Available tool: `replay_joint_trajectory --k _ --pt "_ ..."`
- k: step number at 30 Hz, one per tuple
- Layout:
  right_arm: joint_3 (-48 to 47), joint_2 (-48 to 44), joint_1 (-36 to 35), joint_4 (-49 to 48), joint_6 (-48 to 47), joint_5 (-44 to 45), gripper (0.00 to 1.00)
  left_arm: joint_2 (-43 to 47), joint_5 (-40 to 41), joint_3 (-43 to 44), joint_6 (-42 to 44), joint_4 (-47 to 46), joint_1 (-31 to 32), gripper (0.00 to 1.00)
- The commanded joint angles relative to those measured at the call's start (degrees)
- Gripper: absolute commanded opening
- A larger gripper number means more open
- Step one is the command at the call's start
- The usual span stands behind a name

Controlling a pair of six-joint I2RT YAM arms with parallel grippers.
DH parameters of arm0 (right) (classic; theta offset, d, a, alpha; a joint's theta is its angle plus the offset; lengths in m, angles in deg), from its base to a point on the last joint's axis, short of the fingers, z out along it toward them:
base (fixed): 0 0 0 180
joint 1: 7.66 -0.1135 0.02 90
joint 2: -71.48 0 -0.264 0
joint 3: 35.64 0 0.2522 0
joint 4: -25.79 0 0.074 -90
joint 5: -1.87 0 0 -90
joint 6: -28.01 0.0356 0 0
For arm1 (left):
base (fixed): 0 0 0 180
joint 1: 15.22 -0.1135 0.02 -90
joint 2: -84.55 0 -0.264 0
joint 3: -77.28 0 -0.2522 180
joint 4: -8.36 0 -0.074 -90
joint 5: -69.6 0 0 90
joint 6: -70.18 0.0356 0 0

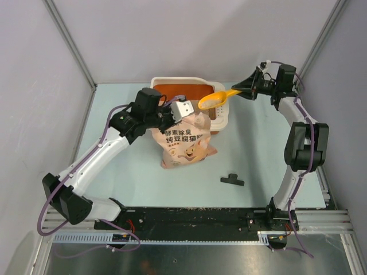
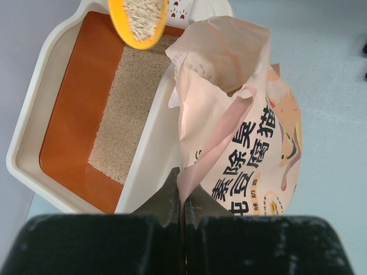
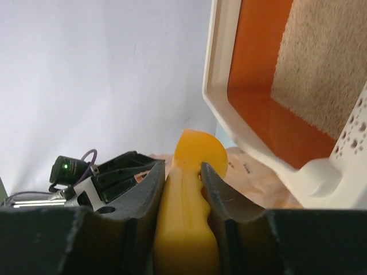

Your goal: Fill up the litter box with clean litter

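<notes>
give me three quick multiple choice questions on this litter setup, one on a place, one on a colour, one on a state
1. Where is the small black clip?
A. in the litter box
B. on the table, right of the bag, apart from it
C. inside the bag

2. What colour is the scoop?
A. blue
B. yellow-orange
C. green

3. What is the left gripper doing?
A. open above the table
B. shut on the scoop
C. shut on the bag's top edge

Answers:
1 B, the clip lies on bare table beside the bag.
2 B, the top and right wrist views both show it yellow-orange.
3 C, its fingers pinch the bag's edge next to the litter box.
</notes>
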Motion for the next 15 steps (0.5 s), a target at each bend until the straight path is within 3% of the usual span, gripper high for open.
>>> replay_joint_trajectory --k 1,5,9,15 --pt "-8.13 3.57 -0.15 -2.44 -0.01 0.97 0.00 5.03 0.07 -0.07 2.49 -8.47 -0.13 0.00" --pt "-14.10 7.88 -1.11 2.37 -6.58 5.27 0.00 5.64 -1.60 -0.60 1.61 -8.21 -0.13 0.00" --pt "-21.65 10.70 -2.08 16.85 -21.24 18.32 0.00 6.87 -3.27 -1.65 1.08 -8.03 -0.05 0.00" --pt "-27.20 12.54 -7.26 21.89 -29.79 31.17 0.00 9.42 -5.55 -4.63 0.38 -8.03 0.04 0.00"
